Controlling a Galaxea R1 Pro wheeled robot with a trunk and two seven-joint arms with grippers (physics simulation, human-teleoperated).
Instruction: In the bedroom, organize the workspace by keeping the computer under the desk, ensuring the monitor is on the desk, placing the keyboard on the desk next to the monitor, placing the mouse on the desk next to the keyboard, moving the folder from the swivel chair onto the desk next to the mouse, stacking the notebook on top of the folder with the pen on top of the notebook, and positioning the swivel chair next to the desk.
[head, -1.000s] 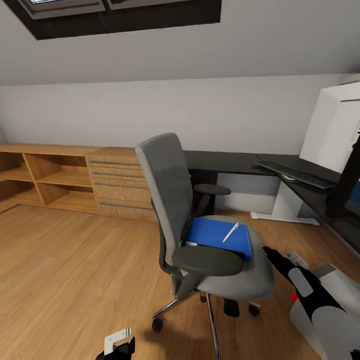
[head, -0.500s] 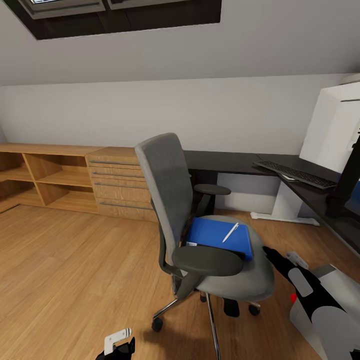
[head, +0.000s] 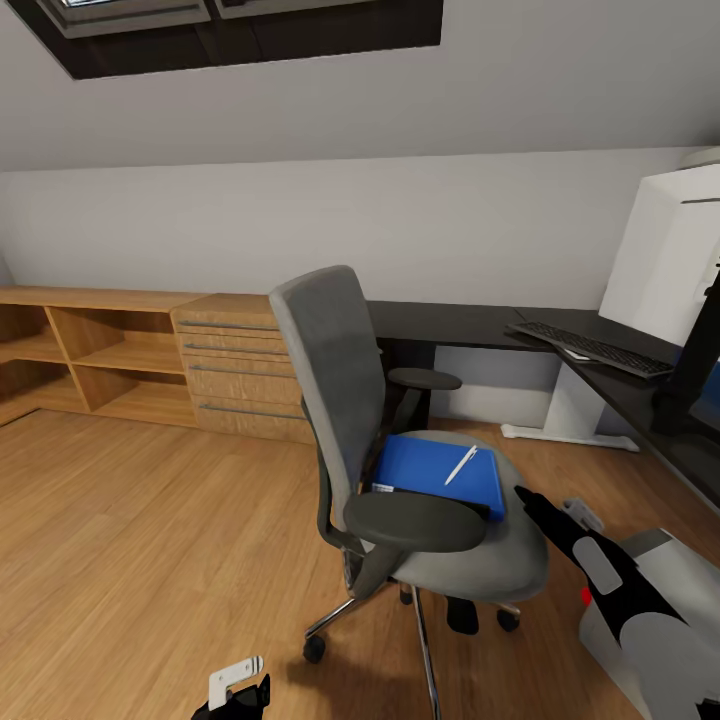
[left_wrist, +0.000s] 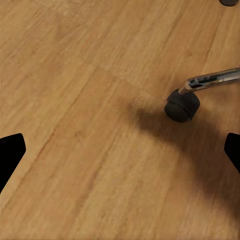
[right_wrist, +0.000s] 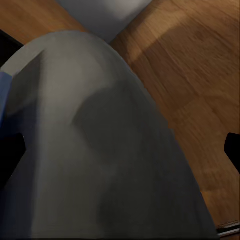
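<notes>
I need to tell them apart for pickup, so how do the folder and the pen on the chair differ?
The folder is bright blue, broad and flat; the pen is a thin whitish stick, far smaller. The folder lies directly on the swivel chair seat, while the pen lies diagonally on top of the folder. Both are off the desk.

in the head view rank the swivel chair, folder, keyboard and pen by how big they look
1. swivel chair
2. folder
3. keyboard, longer but thinner and farther off, so unsure against the folder
4. pen
</notes>
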